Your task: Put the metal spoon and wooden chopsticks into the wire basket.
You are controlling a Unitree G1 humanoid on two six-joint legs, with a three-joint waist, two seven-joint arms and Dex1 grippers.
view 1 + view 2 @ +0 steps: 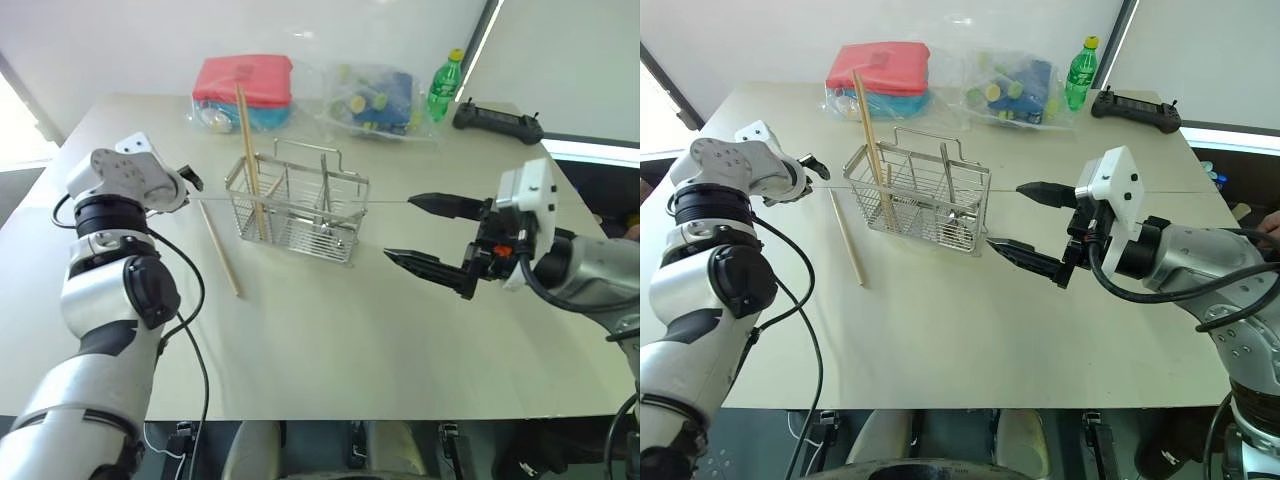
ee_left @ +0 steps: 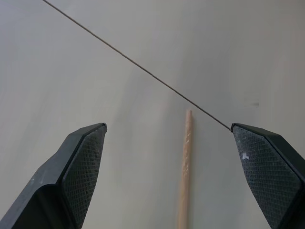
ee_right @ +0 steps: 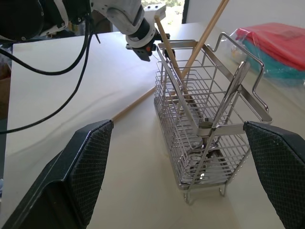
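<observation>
Pale beige table (image 1: 330, 350) carries everything, and the two black-fingered grippers hang over it. Silver wire basket (image 1: 300, 205) stands between them, directly ahead of the right gripper (image 1: 425, 232), whose jaws are spread wide and hold nothing. Two of the wooden chopsticks (image 1: 250, 160) stand upright in the basket's end compartment nearest the left gripper, leaning and rising well above the rim. The other chopstick (image 1: 219, 250) lies flat on the table beside the basket, its tip showing between the spread, empty jaws of the left gripper (image 2: 167, 138) in the left wrist view. A metal spoon (image 3: 206, 157) sits inside the basket, in the end nearest the right gripper's fingers.
</observation>
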